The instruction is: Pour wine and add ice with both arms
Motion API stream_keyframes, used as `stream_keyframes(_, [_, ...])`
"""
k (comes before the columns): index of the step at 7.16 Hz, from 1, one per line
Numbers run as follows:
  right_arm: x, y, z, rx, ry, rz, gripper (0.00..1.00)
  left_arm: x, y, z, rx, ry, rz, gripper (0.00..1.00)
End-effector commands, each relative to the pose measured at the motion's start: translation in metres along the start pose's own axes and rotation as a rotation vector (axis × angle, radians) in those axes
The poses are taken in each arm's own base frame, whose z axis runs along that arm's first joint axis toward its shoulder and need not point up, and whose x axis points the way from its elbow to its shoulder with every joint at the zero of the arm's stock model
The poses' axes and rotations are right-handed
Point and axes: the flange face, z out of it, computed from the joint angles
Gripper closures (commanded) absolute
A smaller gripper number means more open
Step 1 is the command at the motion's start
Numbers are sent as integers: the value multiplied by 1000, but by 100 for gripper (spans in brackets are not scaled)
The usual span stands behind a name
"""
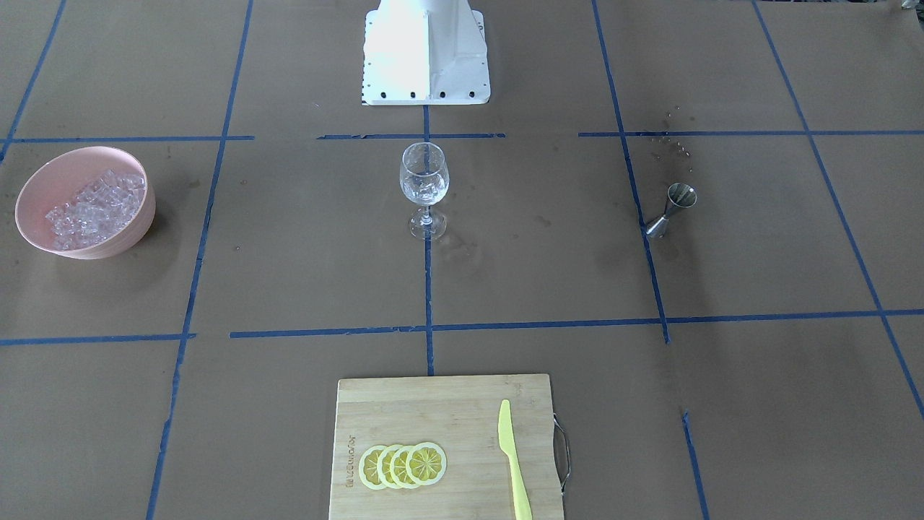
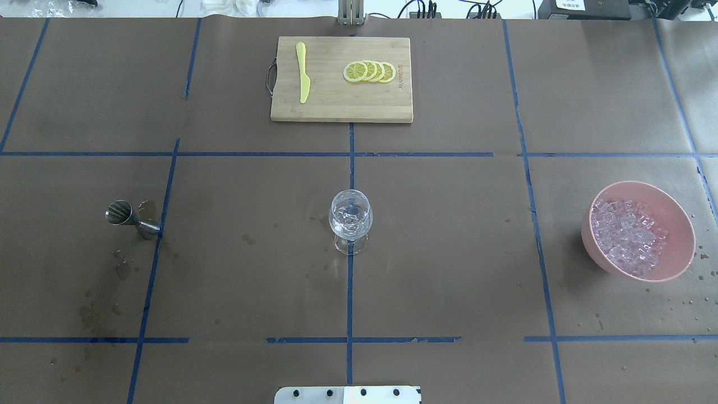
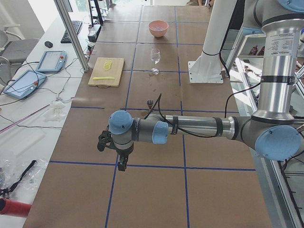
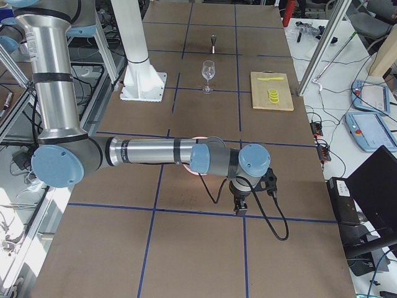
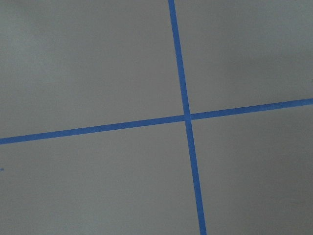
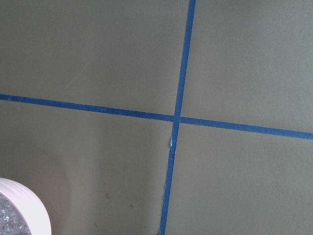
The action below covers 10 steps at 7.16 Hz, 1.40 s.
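Because the left end effector [image 3: 122,164] shows only in the exterior left view, beneath the near left arm [image 3: 190,127], I cannot tell whether its fingers are spread or pressed together. The same holds for the right end effector [image 4: 239,206], seen only from the exterior right under the right arm [image 4: 155,151]. That arm covers most of the pink bowl [image 2: 673,224] there, leaving a pink sliver above the forearm. The right wrist camera cuts the bowl off at its lower left corner. The left wrist camera shows only crossed blue tape lines [image 5: 187,117] on the brown desk [image 2: 449,252].

The ice [image 2: 628,235] lies heaped in the bowl at the right of the overhead view. A few glassy cubes also seem to sit in the wine glass [image 2: 350,220], upright at centre. The wine cannot be made out in the glass or in the metal jigger [image 2: 126,216], which stands well apart at the left, with dark damp spots on the desk below it. At top centre a wooden cutting board [image 2: 342,101] carries overlapping lemon slices [image 2: 370,72] and a yellow knife [image 2: 303,73], lying apart. The white pedestal [image 2: 348,394] is cropped by the bottom edge.
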Motion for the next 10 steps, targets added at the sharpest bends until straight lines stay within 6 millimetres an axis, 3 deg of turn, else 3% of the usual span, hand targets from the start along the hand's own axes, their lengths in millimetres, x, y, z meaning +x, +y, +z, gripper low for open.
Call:
stream_keyframes(1, [3,1,-2,5,-6,46,0,1,-1,1,-17,19,-18,0])
stream_keyframes(8, [18,20,8,30,9,42,0,7,-6,-6,-5,14,-4,0])
stream_keyframes(10, [28,41,18,58,15,19,0,8,-7,-6,-3,12,-2,0])
